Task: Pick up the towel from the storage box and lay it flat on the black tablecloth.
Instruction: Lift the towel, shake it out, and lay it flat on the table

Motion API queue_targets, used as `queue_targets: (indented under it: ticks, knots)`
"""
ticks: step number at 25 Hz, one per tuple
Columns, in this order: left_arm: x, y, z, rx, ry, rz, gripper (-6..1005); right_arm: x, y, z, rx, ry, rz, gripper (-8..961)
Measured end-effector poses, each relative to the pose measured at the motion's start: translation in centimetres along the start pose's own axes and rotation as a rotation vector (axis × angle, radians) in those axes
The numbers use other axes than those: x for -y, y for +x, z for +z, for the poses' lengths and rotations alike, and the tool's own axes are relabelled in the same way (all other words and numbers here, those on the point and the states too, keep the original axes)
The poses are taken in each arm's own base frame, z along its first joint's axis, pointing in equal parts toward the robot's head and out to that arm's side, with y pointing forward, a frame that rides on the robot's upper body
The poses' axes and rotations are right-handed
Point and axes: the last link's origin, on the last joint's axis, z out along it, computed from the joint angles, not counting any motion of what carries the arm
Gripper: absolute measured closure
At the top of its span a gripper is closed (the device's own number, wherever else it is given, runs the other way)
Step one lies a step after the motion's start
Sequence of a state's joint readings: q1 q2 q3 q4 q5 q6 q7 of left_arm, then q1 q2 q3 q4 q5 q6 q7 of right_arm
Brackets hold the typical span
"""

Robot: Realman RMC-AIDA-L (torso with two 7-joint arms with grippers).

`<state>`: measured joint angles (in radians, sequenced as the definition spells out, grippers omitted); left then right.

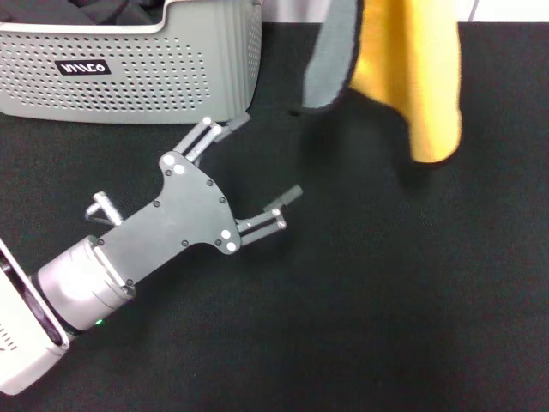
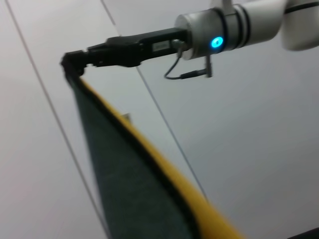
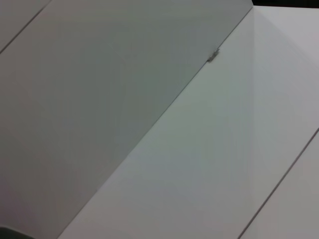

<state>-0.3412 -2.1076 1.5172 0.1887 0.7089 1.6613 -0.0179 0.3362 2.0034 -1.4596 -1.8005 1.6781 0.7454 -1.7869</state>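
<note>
Room: black tablecloth lies bare along the near surface | left end effector low, fingers spread, holding nothing, near storage box | right end effector raised, clenched on towel corner; towel hangs, yellow and grey faces showing.

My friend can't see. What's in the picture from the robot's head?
A yellow and grey towel hangs in the air above a black tablecloth. The left gripper waits open beside a grey storage box.
</note>
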Motion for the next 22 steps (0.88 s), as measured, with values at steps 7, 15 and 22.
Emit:
queue_targets:
  ticks: [7, 15, 22]
  knots:
    - [0.0, 0.3, 1.1, -0.032, -0.043, 0.064, 130, -0.4, -0.4, 0.3, 0.014, -0.016, -0.005, 947]
    - [0.8, 1.2, 0.9, -0.089, 0.029, 0.152, 133, -0.8, -0.9, 0.4, 0.026, -0.026, -0.012, 947]
    - [0.8, 1.4, 0.8, -0.104, 0.036, 0.175, 135, -0.9, -1.1, 0.4, 0.032, -0.029, -0.016, 947]
